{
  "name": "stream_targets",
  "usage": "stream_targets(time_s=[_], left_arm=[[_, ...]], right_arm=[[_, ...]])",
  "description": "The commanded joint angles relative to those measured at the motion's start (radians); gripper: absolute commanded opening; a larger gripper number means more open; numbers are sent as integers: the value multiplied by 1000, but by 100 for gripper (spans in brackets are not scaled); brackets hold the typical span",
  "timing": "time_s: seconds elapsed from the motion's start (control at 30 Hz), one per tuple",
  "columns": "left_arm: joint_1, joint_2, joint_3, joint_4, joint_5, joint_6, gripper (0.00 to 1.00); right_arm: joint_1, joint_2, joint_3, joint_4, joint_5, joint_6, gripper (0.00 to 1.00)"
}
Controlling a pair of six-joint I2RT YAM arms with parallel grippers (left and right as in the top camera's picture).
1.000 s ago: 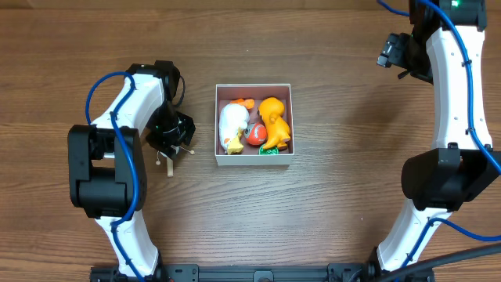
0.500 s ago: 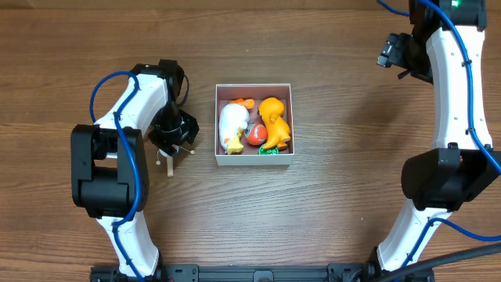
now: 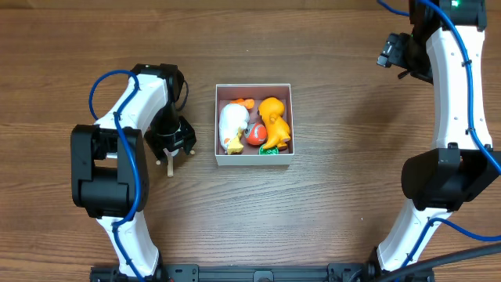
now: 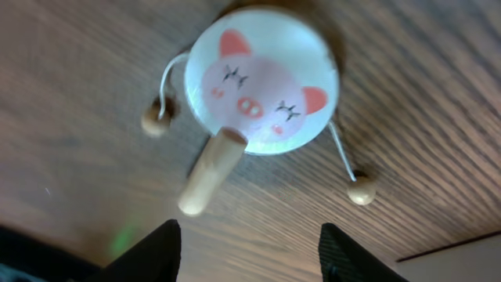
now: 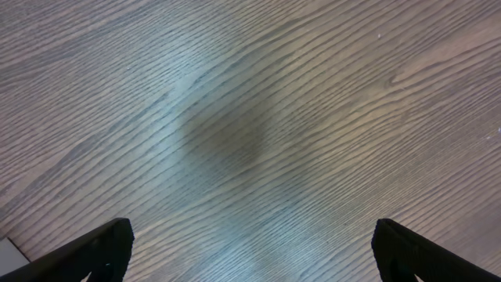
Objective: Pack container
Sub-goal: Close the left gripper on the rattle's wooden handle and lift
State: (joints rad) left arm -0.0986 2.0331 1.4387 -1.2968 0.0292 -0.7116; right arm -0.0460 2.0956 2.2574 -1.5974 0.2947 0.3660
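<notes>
The container (image 3: 254,88), a small white-walled square box, sits mid-table holding a white toy (image 3: 232,125), an orange toy (image 3: 274,117), a red piece (image 3: 256,135) and a green piece (image 3: 268,151). A pig-face rattle drum (image 4: 262,82) with a wooden handle (image 4: 210,171) and two string beads lies on the table left of the box. My left gripper (image 3: 171,142) hangs over it, open and empty (image 4: 249,235), and hides most of the drum from above, but not its handle and beads. My right gripper (image 3: 399,53) is open and empty (image 5: 252,235) over bare wood at the far right.
A corner of the container's wall (image 4: 470,266) shows at the lower right of the left wrist view. The wooden table (image 3: 352,196) stretches around the box. Both arm bases stand at the table's front edge.
My left gripper has shifted slightly toward the front and turned a little over the drum. The right arm and the container's contents have not moved.
</notes>
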Motion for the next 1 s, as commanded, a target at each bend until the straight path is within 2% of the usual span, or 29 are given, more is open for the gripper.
stream_targets(time_s=[0.0,0.07,0.3,0.97], left_arm=[[-5,7,-4,40,-40,230,50],[-5,7,-4,74,-39,295,44],[-5,7,-37,135,-32,423,45],[-5,7,-92,138,-10,489,45]], right_arm=[[-2,-7,22,2,11,1,100],[-2,-7,22,2,11,1,100],[-2,-7,22,2,11,1,100],[-2,-7,22,2,11,1,100]])
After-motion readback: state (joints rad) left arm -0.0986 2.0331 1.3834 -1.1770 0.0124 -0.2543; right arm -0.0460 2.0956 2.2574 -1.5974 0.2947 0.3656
